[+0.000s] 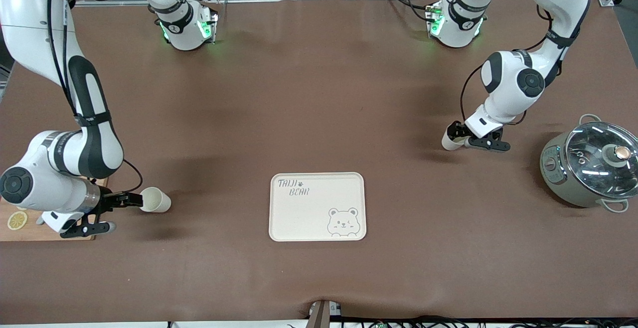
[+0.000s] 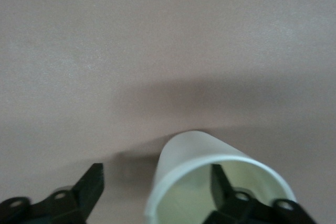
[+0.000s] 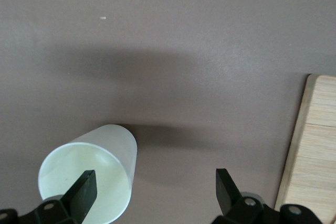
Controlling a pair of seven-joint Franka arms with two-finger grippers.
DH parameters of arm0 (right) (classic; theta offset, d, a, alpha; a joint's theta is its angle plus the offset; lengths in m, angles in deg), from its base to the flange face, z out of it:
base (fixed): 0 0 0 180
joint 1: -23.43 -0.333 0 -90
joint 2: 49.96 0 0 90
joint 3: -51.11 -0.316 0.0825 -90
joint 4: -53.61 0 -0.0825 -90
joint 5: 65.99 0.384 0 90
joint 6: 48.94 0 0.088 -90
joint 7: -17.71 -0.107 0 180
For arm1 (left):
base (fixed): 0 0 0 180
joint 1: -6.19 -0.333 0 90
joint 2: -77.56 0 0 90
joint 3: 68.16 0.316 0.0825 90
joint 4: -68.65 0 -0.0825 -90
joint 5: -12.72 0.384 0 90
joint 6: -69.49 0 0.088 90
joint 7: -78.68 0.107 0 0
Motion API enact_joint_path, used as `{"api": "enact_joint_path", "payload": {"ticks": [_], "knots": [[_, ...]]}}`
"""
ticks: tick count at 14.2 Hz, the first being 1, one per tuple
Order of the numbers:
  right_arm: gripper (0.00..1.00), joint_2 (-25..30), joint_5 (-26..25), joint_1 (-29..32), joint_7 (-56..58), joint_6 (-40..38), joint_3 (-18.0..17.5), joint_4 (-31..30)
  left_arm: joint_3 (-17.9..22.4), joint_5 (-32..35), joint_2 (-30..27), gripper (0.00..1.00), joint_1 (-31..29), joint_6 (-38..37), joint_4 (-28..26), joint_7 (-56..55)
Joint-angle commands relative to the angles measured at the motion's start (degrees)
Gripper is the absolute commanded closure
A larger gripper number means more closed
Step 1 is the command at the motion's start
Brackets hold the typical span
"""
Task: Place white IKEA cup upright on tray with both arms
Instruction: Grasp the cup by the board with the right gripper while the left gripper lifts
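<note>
My left gripper (image 2: 157,195) has its fingers spread, one finger (image 2: 228,187) inside the mouth of a white cup (image 2: 194,156) lying on its side on the brown desk (image 1: 309,108) toward the left arm's end, the other outside the wall, neither yet pinching. My right gripper (image 3: 155,195) stands open at a second white cup (image 3: 105,156), also on its side toward the right arm's end, one finger (image 3: 84,187) above and just short of the mouth and the other well clear of the wall, beside a wooden board (image 3: 312,150). Seen from the front, the left gripper (image 1: 462,136) and its cup (image 1: 451,141) lie farther from the camera than the cream tray (image 1: 317,207), which sits near the middle; the right gripper (image 1: 121,200) and its cup (image 1: 155,200) sit about level with it. Both cups look empty, and the tray carries nothing but its lettering and bear face. The risk, as I judge it: closing on a thin rim with one finger inside gives a narrow hold, so a cup could roll away on the desk or swing and slip while being turned upright, then land tilted on the tray. A lidded pot (image 1: 590,166) stands at the left arm's end, its contents unclear through the glass; a lemon slice (image 1: 16,220) rests on the board.
</note>
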Motion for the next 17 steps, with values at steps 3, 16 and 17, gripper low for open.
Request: {"api": "enact_joint_path", "payload": {"ticks": [3,16,17], "knots": [[0.00,-2.01,0.47,0.28,1.52,-0.20,-0.40,0.34,-0.19,-0.21,0.30,1.00,-0.39,0.53,0.96,-0.03],[0.00,-3.50,0.65,-0.07,1.43,1.38,-0.49,0.35,-0.28,3.29,11.43,1.00,15.04,-39.79,45.56,-35.99],[0.00,-3.50,0.65,-0.15,1.43,1.29,-0.49,0.43,-0.28,4.96,13.72,1.00,17.77,-41.90,50.05,-41.98]]}}
